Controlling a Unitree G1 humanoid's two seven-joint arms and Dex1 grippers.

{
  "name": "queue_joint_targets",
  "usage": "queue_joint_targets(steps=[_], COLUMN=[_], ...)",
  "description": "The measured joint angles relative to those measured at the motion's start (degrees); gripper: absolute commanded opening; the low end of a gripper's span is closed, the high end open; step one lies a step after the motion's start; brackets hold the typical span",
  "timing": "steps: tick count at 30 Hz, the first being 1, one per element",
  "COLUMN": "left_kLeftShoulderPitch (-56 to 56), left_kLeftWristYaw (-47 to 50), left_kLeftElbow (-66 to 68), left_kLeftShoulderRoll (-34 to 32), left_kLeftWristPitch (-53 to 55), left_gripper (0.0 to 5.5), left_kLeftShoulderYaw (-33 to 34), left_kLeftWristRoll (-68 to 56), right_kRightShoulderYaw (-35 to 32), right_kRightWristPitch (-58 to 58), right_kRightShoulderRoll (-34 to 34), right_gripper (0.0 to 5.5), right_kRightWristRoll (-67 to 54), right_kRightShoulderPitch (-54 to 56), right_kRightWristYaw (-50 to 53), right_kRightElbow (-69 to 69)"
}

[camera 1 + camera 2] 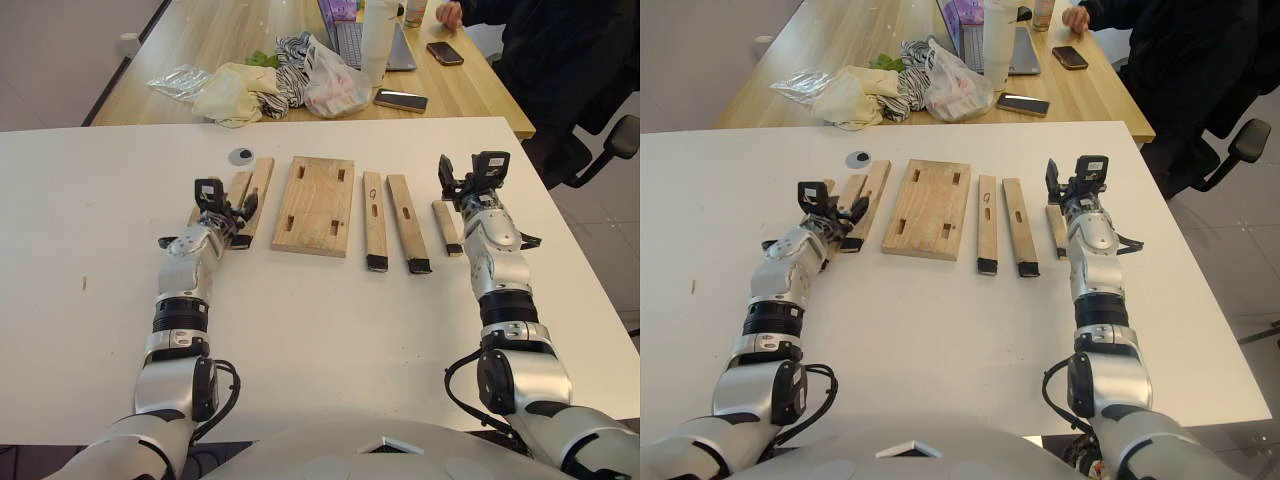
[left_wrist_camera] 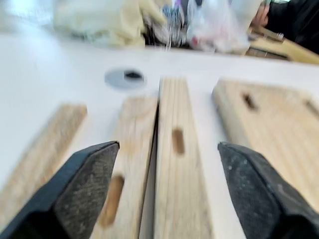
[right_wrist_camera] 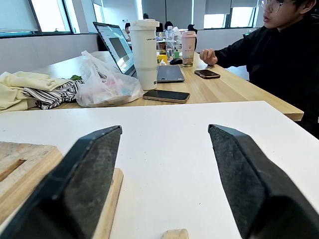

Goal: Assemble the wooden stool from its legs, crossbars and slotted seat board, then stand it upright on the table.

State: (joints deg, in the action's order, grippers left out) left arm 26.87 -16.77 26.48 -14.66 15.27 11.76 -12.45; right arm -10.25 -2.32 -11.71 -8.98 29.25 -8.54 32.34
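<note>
The pads (image 2: pixel 84 191) of my left gripper (image 2: pixel 168 145) are showing black, matt and gritty, rubbery in look; those of my right gripper (image 3: pixel 164 128) are looking the same. The seat board (image 1: pixel 314 205) is showing pale bare wood, matt, with its grain plain to see. The legs (image 1: pixel 375 220) and the crossbar (image 1: pixel 446 226) are looking like the same raw wood, and black matt caps (image 1: pixel 376 263) are covering the legs' near ends. The table (image 1: pixel 100 260) is looking white, smooth and matt. On the far side, a wooden desk (image 1: pixel 200 40) is giving off a soft sheen, a plastic bag (image 1: pixel 335 88) is glinting, cloth (image 1: pixel 235 95) is lying soft and crumpled, and a phone (image 1: pixel 400 99) is shining glossy black.
</note>
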Motion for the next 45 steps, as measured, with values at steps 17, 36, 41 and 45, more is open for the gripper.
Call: queue_joint_targets(steps=[17, 36, 41, 45], left_kLeftShoulderPitch=[1.69, 0.39, 0.31, -0.12], left_kLeftWristYaw=[7.01, 7.97, 5.93, -3.46], left_kLeftElbow=[-0.60, -0.54, -1.75, -13.75], left_kLeftShoulderRoll=[1.55, 1.85, 2.49, 7.37], left_kLeftWristPitch=[-23.24, -23.69, -21.07, -4.10], left_gripper=[3.63, 3.67, 3.67, 3.67], left_kLeftShoulderYaw=[-0.31, -0.25, -0.38, -3.83], left_kLeftWristRoll=[5.04, 4.93, 2.13, -12.05], right_kRightShoulderYaw=[1.85, 3.21, 3.63, 4.08], right_kRightWristPitch=[20.71, 29.33, 27.58, 15.85], right_kRightShoulderRoll=[-0.86, -2.78, -2.63, -2.08], right_gripper=[3.19, 1.30, 1.30, 1.30], right_kRightWristRoll=[-2.01, 0.16, 0.64, -0.17], right_kRightShoulderPitch=[-13.99, -22.38, -22.77, -17.75], right_kRightWristYaw=[-5.07, -3.82, -4.40, -7.06], right_kRightElbow=[-16.73, -26.36, -26.67, -28.02])
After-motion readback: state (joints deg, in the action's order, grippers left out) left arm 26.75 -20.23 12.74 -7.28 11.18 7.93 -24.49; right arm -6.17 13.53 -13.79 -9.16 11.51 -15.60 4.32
